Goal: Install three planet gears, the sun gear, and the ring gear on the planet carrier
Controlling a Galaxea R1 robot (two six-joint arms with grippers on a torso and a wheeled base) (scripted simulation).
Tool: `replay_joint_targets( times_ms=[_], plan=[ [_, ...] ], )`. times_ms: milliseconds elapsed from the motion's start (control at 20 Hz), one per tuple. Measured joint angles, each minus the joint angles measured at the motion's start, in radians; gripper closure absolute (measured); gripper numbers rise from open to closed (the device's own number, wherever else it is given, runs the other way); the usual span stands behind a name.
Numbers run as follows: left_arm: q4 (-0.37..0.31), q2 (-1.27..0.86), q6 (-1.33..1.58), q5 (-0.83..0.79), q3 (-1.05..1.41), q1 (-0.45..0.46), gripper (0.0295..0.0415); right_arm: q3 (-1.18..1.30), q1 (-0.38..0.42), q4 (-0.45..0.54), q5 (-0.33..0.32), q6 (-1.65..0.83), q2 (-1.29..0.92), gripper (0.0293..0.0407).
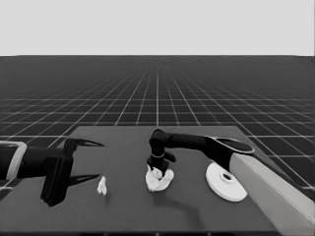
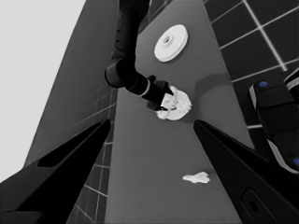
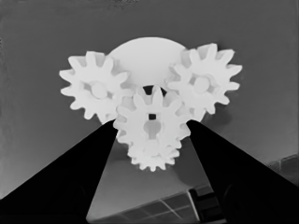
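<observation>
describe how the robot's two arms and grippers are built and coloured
Both arms are black near the gripper and pale grey farther back. The left gripper and right gripper each carry two long, pointed black fingers. No cables show.

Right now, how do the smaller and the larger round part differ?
The smaller round part sits mid-table under the right gripper and carries toothed gears; the larger round part lies bare by the table's right end, with no gripper at it. The smaller is mostly hidden by gears; the larger shows its whole face and raised centre hole. Both are white discs lying flat on the table.
</observation>
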Motion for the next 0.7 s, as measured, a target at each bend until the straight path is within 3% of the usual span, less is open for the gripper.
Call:
replay_joint_targets(
  times_ms=[700],
  plan=[
    [0.000, 0.000, 0.000, 0.000, 0.000, 0.000, 0.0326, 0.000, 0.000, 0.000, 0.000, 0.147, 0.000, 0.0388]
  ],
)
